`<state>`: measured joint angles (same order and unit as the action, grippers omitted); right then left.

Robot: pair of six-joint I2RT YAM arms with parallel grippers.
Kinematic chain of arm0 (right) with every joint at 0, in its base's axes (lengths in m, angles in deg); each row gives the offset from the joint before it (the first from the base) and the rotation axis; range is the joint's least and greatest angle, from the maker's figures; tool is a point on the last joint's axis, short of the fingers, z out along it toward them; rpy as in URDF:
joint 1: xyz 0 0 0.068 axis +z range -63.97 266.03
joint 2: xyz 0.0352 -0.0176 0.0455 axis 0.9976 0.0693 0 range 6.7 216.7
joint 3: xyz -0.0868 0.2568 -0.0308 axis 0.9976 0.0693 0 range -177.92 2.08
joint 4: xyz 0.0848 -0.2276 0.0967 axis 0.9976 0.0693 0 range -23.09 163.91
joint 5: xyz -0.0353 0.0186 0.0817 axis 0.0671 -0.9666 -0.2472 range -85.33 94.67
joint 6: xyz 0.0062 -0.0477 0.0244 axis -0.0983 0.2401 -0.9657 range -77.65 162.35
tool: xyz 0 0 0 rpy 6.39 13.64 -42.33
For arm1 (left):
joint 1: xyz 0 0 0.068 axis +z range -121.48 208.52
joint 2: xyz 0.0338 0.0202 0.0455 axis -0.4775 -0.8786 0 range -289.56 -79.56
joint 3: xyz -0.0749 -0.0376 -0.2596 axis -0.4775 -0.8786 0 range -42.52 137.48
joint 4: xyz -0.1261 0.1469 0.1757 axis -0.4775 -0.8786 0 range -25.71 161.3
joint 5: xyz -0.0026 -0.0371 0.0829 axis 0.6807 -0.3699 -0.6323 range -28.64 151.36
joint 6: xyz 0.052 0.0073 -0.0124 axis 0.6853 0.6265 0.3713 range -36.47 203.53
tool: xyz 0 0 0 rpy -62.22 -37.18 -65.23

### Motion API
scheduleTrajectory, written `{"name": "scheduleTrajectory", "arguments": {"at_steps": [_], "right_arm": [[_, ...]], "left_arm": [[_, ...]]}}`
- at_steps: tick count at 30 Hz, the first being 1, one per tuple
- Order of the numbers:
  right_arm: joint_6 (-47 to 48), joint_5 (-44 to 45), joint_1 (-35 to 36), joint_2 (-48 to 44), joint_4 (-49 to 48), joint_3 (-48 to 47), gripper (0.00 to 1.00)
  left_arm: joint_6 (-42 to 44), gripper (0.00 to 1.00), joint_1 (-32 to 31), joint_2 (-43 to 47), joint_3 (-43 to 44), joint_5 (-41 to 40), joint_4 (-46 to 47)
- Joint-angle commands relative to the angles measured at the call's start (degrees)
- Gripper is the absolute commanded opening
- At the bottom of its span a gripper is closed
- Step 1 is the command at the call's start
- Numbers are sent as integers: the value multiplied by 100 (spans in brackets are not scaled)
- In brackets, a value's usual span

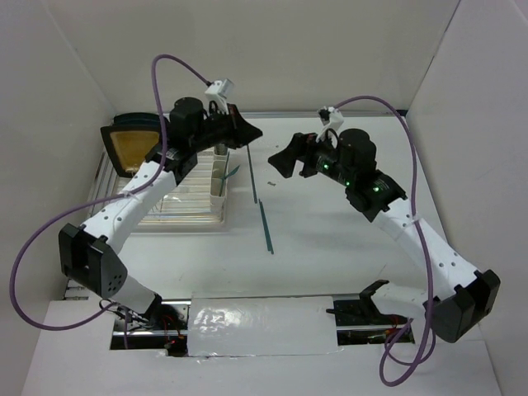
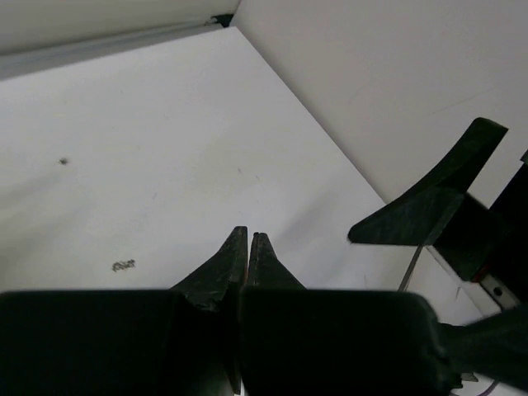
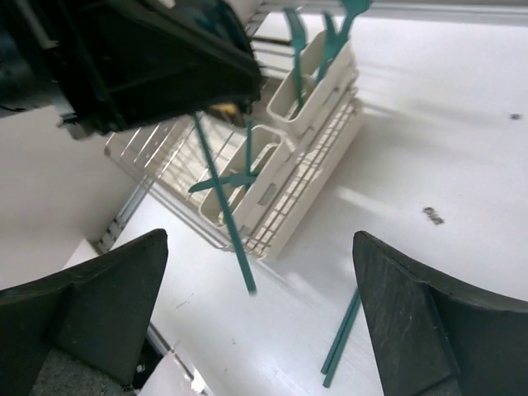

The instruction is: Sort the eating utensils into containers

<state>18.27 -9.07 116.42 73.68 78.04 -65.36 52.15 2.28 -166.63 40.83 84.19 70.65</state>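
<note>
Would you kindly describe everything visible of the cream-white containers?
The containers are tall, narrow, cream-white cups, plastic by the look, joined side by side with open tops. They stand upright inside the wire rack, along its side facing the open table. Several teal utensils stand or lean in them.

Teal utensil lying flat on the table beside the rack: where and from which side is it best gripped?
Probably mid-shaft, from straight above, jaws straddling its narrow width. The utensil lies flat and slim on the table, clear of the rack, so no side offers an edge to grab.
</note>
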Motion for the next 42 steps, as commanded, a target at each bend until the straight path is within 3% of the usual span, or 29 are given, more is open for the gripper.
{"name": "scheduleTrajectory", "arguments": {"at_steps": [1, 7, 11, 18, 33, 42], "right_arm": [[114, 345, -217, -431, 257, -76, 99], [17, 257, -359, -739, -173, 459, 100], [-36, 197, -455, -537, -112, 513, 100], [-36, -103, -490, -98, -314, 671, 100], [-159, 134, -482, -1, -375, 1066, 100], [-326, 1153, -219, 324, -314, 1383, 100]], "left_arm": [[420, 0, 268, 585, 445, 880, 363], [1484, 0, 558, 1427, 445, 1180, 82], [2152, 0, 804, 2026, -387, 1144, 536], [2337, 0, 1332, 2449, -1381, 1645, 1294], [2100, 0, 1657, 1939, -1901, 2006, 2252], [1960, 0, 1666, 1868, -2340, 1998, 2280]]}}
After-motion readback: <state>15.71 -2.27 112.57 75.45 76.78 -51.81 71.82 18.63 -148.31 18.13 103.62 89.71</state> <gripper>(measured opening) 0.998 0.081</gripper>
